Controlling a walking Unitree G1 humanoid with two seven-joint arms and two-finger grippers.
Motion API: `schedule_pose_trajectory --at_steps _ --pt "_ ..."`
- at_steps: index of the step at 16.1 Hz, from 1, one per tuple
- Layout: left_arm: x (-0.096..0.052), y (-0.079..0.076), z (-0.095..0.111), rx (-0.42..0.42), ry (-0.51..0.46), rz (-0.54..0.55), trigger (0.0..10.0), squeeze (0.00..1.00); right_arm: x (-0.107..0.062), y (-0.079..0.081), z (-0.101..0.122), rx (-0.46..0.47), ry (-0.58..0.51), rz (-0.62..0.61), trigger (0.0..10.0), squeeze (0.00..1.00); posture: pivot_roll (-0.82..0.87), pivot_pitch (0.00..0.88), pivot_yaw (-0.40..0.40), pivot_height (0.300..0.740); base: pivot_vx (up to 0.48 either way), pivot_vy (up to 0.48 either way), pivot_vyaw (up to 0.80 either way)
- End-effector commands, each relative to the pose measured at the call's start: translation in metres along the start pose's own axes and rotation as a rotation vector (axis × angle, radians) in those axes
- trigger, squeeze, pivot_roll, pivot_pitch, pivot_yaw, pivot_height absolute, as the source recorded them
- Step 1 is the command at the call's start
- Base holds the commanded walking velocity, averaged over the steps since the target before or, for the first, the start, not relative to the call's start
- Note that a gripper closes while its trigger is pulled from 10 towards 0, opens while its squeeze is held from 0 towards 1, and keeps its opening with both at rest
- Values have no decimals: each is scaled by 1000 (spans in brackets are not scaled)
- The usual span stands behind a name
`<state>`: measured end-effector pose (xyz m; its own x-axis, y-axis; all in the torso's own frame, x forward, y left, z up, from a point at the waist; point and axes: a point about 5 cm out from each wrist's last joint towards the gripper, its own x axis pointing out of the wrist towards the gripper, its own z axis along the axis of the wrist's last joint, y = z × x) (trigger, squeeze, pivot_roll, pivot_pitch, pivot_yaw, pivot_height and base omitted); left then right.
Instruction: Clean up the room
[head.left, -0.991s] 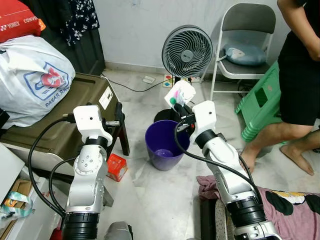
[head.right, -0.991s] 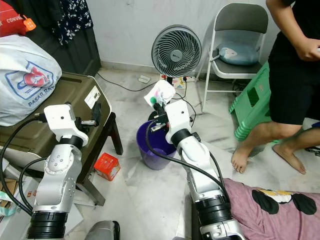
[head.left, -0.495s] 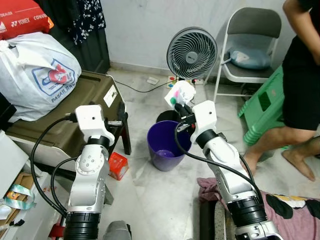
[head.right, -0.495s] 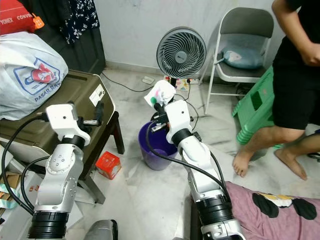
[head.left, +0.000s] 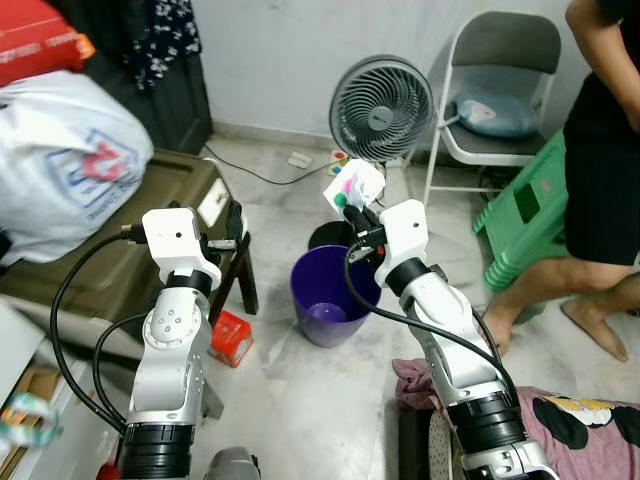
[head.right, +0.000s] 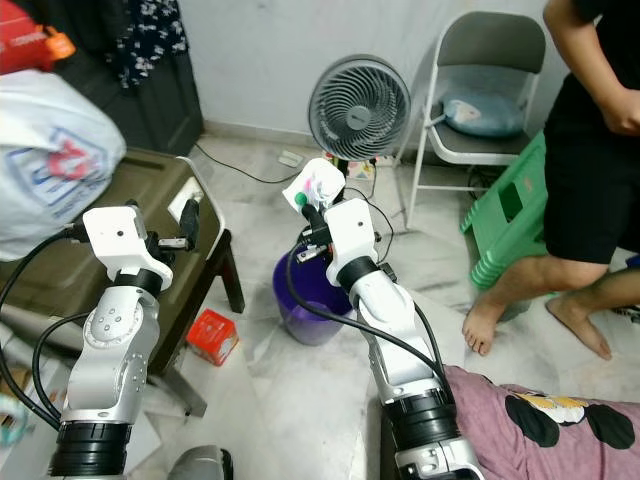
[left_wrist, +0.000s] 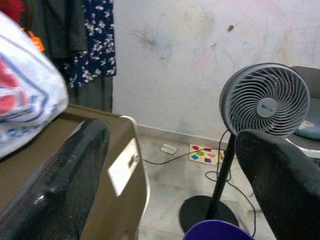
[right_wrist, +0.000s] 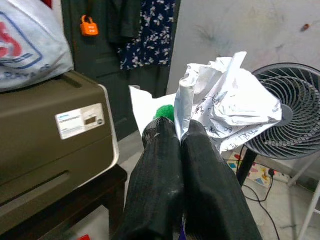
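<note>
Evenly lit, soft indoor daylight, no harsh glare. Faint shadows under the purple bin (head.left: 333, 298) and folding chair (head.left: 493, 80). Motion blur smearing the white plastic bag (head.left: 70, 150) at the head views' left edge; centre sharp. Wrist views softer, black fingers (left_wrist: 70, 175) out of focus up close, fan (left_wrist: 265, 100) crisp behind.

Head stereo pair looks forward and down from above the arms; both eyes share the round purple plastic bin (head.left: 333, 300) and grey pedestal fan (head.left: 381, 95). Each wrist camera looks closely along its fingers toward that fan.
</note>
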<state>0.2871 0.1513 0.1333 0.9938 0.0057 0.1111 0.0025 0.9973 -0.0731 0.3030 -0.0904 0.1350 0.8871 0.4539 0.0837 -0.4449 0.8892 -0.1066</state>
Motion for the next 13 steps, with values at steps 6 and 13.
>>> schedule_pose_trajectory --at_steps 6,13 --pt "1 -3 3 -8 -9 -19 10000 0 1 -3 2 5 -14 -29 10000 0 39 21 -44 740 305 0 0" --pt "3 -2 1 -5 10 21 10000 0 2 -3 2 -25 -22 -32 10000 0 41 5 -40 740 0 0 114"
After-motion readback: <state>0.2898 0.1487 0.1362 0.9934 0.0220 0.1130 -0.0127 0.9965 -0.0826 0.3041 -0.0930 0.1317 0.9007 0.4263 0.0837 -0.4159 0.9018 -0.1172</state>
